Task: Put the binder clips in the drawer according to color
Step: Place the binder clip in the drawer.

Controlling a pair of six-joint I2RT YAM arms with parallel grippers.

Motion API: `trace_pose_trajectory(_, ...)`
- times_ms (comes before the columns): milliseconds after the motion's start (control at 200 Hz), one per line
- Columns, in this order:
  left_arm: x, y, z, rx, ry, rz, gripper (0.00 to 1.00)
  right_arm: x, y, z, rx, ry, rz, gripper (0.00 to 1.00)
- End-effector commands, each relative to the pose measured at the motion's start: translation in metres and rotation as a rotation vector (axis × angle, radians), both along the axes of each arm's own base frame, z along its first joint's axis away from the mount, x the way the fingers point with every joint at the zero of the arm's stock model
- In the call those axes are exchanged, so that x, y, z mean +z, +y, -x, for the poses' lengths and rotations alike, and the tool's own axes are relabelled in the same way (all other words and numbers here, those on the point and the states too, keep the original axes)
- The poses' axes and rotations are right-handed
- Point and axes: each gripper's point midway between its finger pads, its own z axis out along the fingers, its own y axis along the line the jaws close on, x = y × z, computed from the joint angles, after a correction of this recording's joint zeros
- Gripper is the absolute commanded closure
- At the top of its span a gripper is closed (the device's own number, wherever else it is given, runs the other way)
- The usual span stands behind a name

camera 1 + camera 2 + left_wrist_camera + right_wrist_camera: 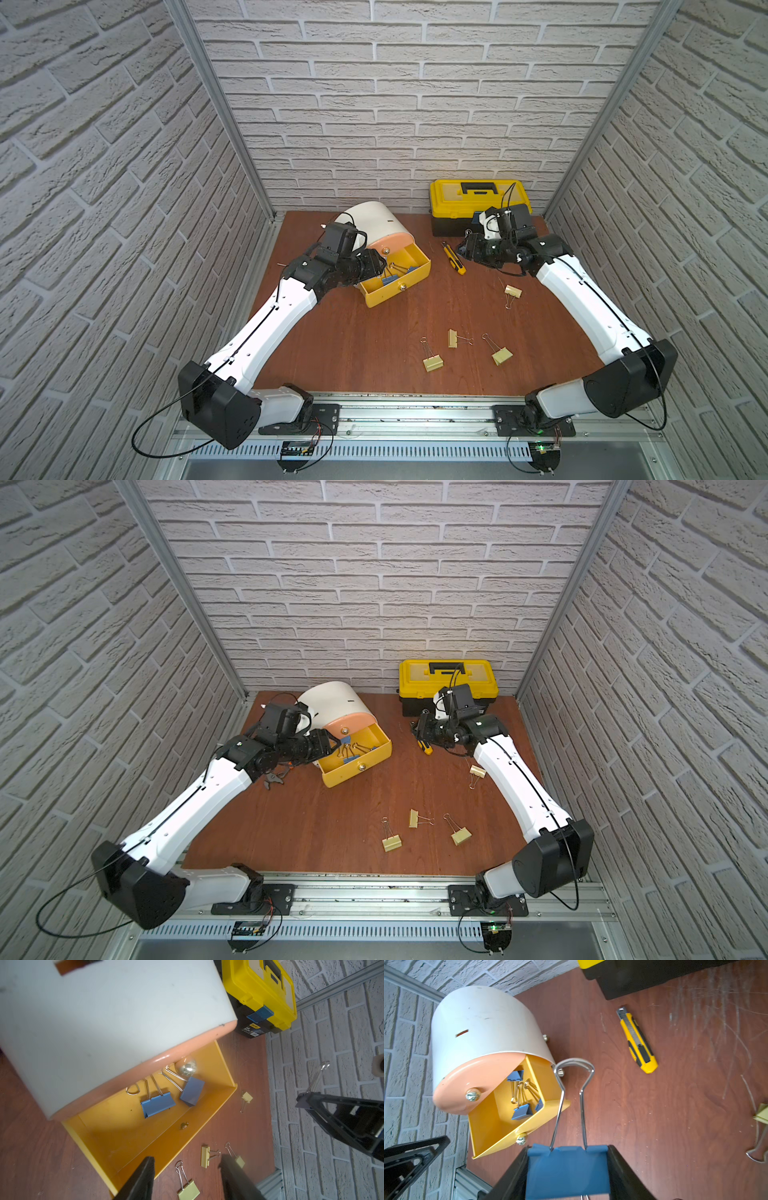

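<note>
The drawer cabinet is white and round-topped, at the back of the table. Its peach drawer is closed and its yellow drawer is pulled out. Blue binder clips lie in the yellow drawer. My left gripper hangs open and empty over that drawer's left end. To the drawer's right, above the table, my right gripper is shut on a blue binder clip whose wire handles point toward the back wall. Several pale yellow binder clips lie on the table in front.
A yellow-black utility knife lies between the drawer and my right gripper. A yellow-black toolbox stands against the back wall behind the right arm. A small dark tool lies under the left arm. Brick walls close in three sides.
</note>
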Motion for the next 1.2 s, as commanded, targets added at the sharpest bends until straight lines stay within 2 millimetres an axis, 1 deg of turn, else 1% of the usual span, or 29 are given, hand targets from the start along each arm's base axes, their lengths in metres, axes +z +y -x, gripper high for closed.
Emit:
trace_pose_trajectory(0, 0.02, 0.009, 0.004, 0.0, -0.041, 0.025, 0.44, 0.016, 0.025, -0.008, 0.031, -0.048, -0.025, 0.53)
trace_pose_trajectory(205, 0.02, 0.031, 0.008, 0.042, -0.03, 0.042, 0.44, 0.03, 0.07, -0.009, 0.12, -0.08, -0.044, 0.52)
trace_pose_trajectory(335, 0.022, 0.044, 0.013, 0.067, -0.032, 0.044, 0.43, 0.033, 0.1, -0.01, 0.166, -0.086, -0.058, 0.52)
trace_pose_trajectory(495, 0.026, 0.054, 0.018, 0.091, -0.04, 0.048, 0.43, 0.03, 0.134, -0.013, 0.215, -0.078, -0.066, 0.52)
trace_pose_trajectory(605, 0.027, 0.057, 0.023, 0.101, -0.043, 0.049, 0.43, 0.026, 0.15, -0.016, 0.239, -0.069, -0.07, 0.52)
trace_pose_trajectory(715, 0.025, 0.06, 0.028, 0.112, -0.043, 0.049, 0.43, 0.021, 0.159, -0.019, 0.246, -0.062, -0.065, 0.52)
trace_pose_trajectory(895, 0.021, 0.063, 0.033, 0.125, -0.034, 0.054, 0.43, 0.016, 0.164, -0.022, 0.253, -0.054, -0.063, 0.5)
trace_pose_trajectory(985, 0.021, 0.063, 0.033, 0.127, -0.033, 0.055, 0.43, 0.011, 0.164, -0.021, 0.255, -0.049, -0.055, 0.46)
trace_pose_trajectory(1195, 0.022, 0.062, 0.032, 0.127, -0.034, 0.057, 0.43, 0.007, 0.161, -0.023, 0.243, -0.048, -0.04, 0.33)
